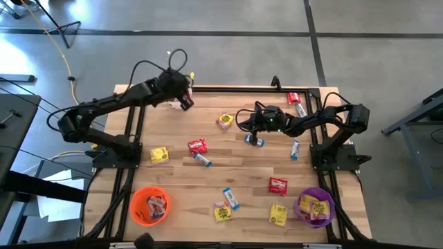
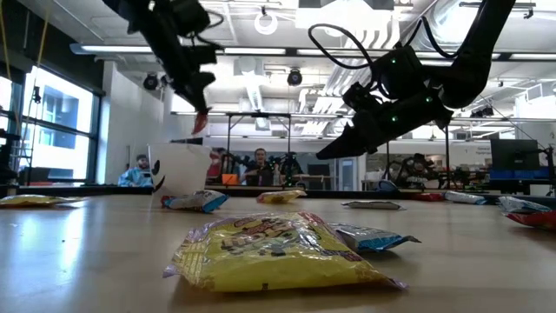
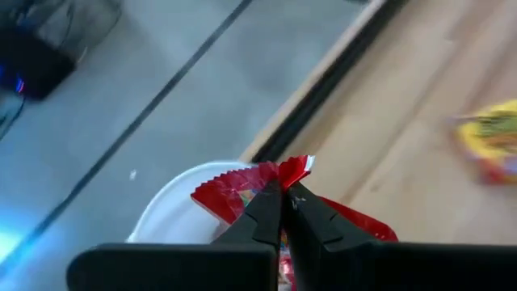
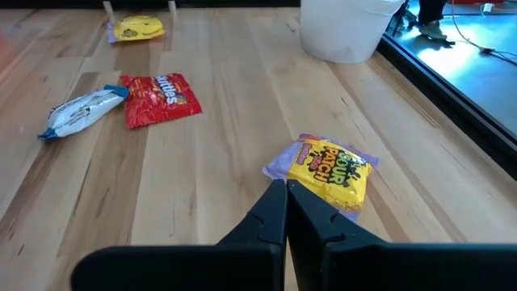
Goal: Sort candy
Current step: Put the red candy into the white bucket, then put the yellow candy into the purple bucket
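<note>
high view: my left fingers [image 1: 185, 102] hang at the tabletop's [image 1: 242, 173] far left corner, pinching a red packet [image 1: 186, 104] over the white cup [image 1: 168, 104]. my right fingers [image 1: 241, 122] are pressed together with nothing in them, low over the middle, just beside a yellow packet [image 1: 225, 121]. other candy lies scattered; some already sits in the orange cup [image 1: 149, 205] and purple cup [image 1: 315, 207].

low view: the red packet [image 2: 201, 122] dangles above the white cup [image 2: 181, 167], clear of its rim.

left wrist view: my fingers [image 3: 266, 206] clamp the red packet [image 3: 242, 187] by its crimped edge, the cup's [image 3: 166, 212] mouth right beneath.

right wrist view: shut fingers [image 4: 275, 212] point at the yellow packet [image 4: 329, 170].

to do this well i'd centre the packet over the cup's mouth, lower a little, then release so it doesn't catch the rim.
</note>
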